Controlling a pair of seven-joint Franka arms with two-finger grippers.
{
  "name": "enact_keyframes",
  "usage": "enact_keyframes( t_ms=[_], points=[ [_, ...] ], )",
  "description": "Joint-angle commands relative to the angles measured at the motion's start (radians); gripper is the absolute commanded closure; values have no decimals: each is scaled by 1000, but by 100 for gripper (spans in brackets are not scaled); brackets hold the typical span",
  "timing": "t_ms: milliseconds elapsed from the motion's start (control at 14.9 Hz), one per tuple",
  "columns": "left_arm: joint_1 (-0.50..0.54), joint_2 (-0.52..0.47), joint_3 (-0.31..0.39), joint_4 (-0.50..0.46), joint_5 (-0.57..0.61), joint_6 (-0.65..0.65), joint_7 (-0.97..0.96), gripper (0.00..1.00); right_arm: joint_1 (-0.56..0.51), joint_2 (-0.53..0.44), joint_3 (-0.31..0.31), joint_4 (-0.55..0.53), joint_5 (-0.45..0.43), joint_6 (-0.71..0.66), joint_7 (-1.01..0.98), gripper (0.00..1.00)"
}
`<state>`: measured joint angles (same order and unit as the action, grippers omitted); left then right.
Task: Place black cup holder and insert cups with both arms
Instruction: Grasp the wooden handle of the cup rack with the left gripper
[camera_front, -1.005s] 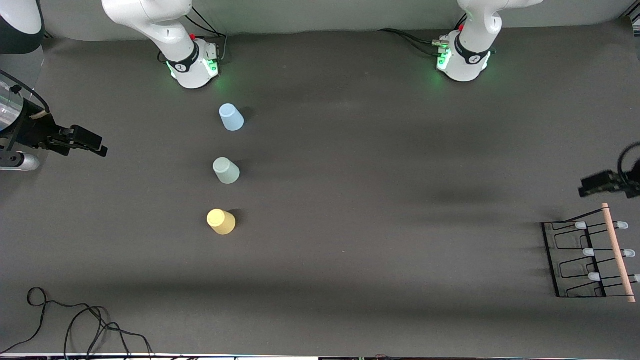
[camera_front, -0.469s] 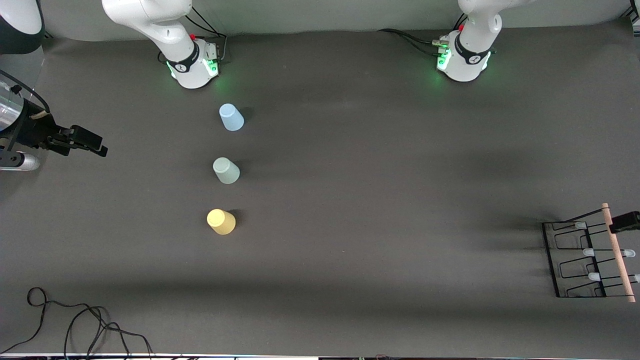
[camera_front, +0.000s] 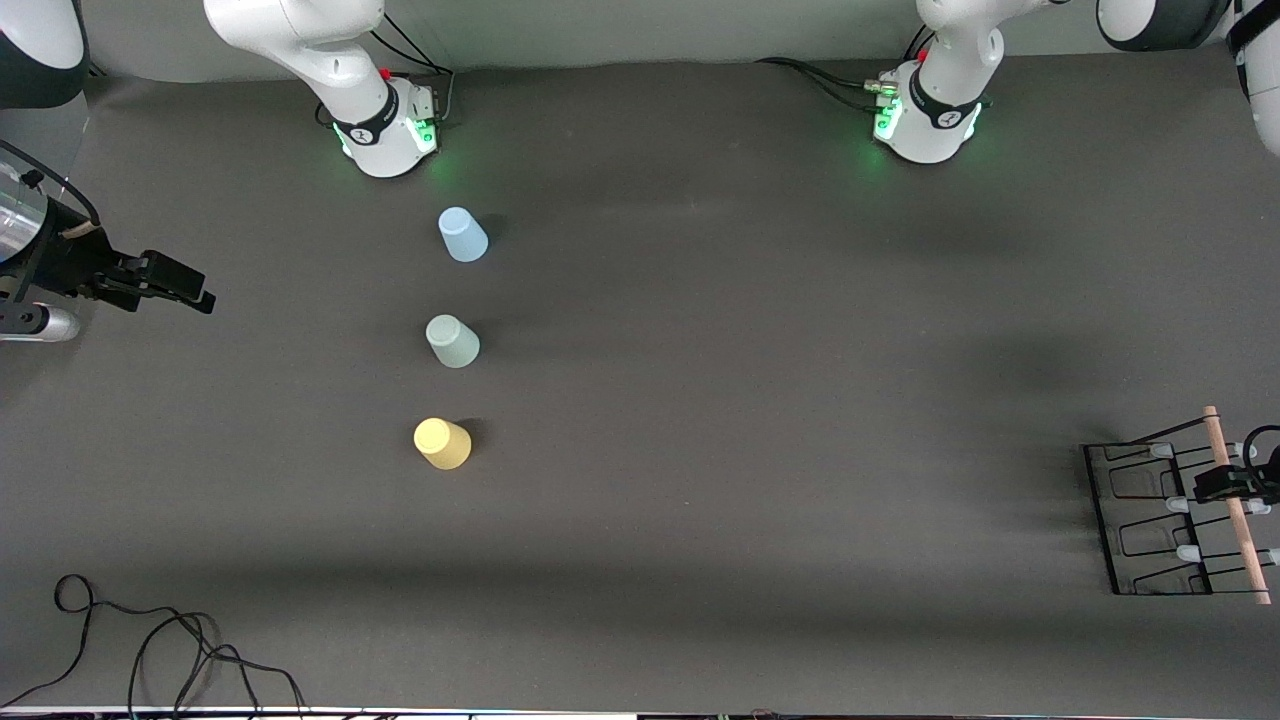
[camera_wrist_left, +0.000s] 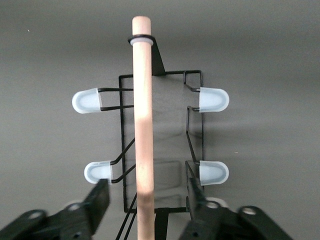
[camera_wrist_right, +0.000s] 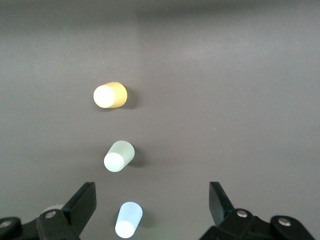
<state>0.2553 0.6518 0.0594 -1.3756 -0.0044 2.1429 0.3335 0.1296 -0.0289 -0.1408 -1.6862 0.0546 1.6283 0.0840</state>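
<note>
robot lab – two white arms (camera_front: 330, 60), dark mat (camera_front: 700, 400), loose cables (camera_front: 150, 650)

A dark grey cloth (camera_front: 700, 400) covers the whole table, soft shadow bands across it. Black cable (camera_front: 150, 650) loops on the cloth's near edge; a pale wall (camera_front: 650, 30) rises above the cloth.

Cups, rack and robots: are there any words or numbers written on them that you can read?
No words or numbers can be read.
Light blue cup, pale green cup, yellow cup: plain, no print.
Black cup holder and its wooden rod: no label.
Dark bands on the right arm's base and the left arm's base: a small white mark on each, too small to read.
</note>
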Motion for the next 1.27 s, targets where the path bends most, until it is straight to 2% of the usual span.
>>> enact_keyframes(
  t_ms=[0,67,134,335,402,603,737,871,1005,1206],
  points=[
    [12,11,-4,29,0,-11,18,71,-1,-8,0,-1,-12,2,-13,0],
    [7,14,-4,29,6,-18,16,78,-1,-8,0,-1,-12,2,-13,0],
    [5,14,-6,30,10,-29,16,99,1,-8,0,0,-12,2,-13,0],
    [-5,5,-6,30,10,-38,9,100,-1,-8,0,-1,-12,1,-13,0],
    [-7,0,-7,38,10,-69,10,100,-1,-8,0,-1,-13,2,-13,0],
    [-16,-6,-13,144,20,-222,9,100,-1,-8,-2,-1,-12,1,-15,0],
    [-85,-44,-12,148,-5,-291,-71,100,-1,-8,-2,-1,-13,1,-15,0],
    [-141,-79,-13,121,-2,-348,-280,100,-1,-8,-2,-1,-15,1,-15,0],
    [-218,-141,-9,72,10,-388,-326,100,-1,-9,-2,-1,-16,2,-15,0],
    [-273,-326,-29,-127,0,-354,-338,100,1,-11,-2,-3,-16,1,-13,0]
  ],
)
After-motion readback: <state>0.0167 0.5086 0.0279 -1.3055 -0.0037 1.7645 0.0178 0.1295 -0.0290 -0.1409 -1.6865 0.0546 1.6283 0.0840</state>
